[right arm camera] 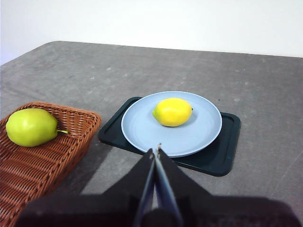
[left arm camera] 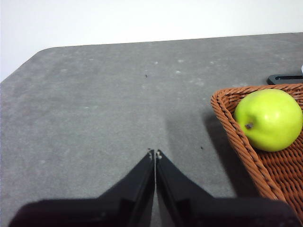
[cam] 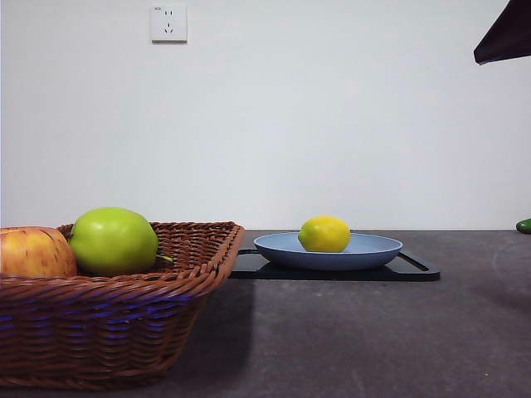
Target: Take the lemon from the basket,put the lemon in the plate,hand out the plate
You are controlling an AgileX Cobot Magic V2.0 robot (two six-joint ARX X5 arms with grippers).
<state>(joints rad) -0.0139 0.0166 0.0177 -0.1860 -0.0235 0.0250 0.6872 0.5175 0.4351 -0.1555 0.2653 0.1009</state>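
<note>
The lemon [right arm camera: 173, 111] already lies on the plate [right arm camera: 199, 132], which sits on a black tray [right arm camera: 222, 158] beside the basket [right arm camera: 47, 156]. Handing out remains: the right gripper [right arm camera: 155, 150], fingers pressed together and empty, must open and take the plate's rim. The left gripper [left arm camera: 155, 153] waits, likewise closed.

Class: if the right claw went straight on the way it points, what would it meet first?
Probably the near rim of the plate, ahead of the right claw; the lemon lies beyond. Depth is uncertain.

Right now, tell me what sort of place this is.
Probably a lab test bench, not a kitchen: a bare grey table against a blank white wall with a socket, and fruit staged in a basket and on a plate.
</note>
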